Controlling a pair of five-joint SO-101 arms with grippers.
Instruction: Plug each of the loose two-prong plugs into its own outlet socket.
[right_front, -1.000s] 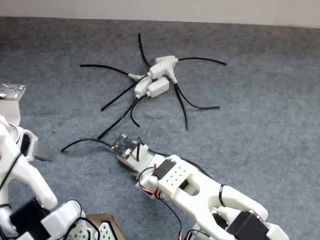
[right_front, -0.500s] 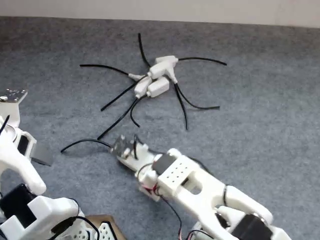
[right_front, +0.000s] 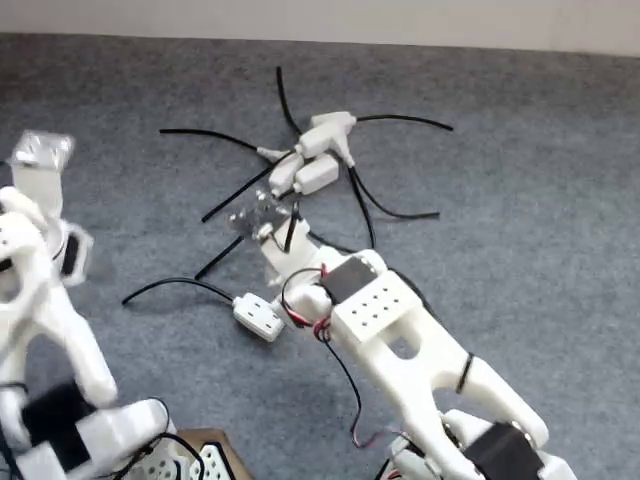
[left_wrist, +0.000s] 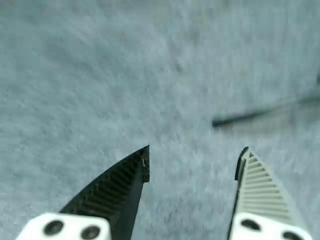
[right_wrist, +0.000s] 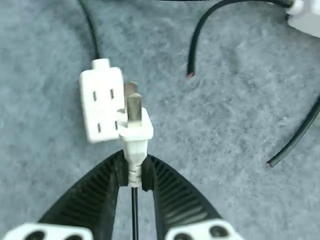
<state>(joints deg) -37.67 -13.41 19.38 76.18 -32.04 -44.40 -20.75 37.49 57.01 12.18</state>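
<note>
My right gripper is shut on the cord end of a white two-prong plug, whose prongs point away from the wrist. A white outlet socket with a black cord lies on the grey carpet just beside the plug, and I cannot tell if they touch. From above, the right gripper hangs over the carpet, and the socket lies nearer the arm bases. A cluster of white plugs and sockets with several black cords lies farther back. My left gripper is open over bare carpet near a black cord end.
The left arm stands at the left side. Loose black cord ends lie on the carpet around the plug. A brown block sits at the near edge between the arm bases. A pale wall borders the carpet's far side.
My right gripper has moved from over the socket toward the far cluster, uncovering the socket on the carpet. The left arm has swung its gripper farther back.
</note>
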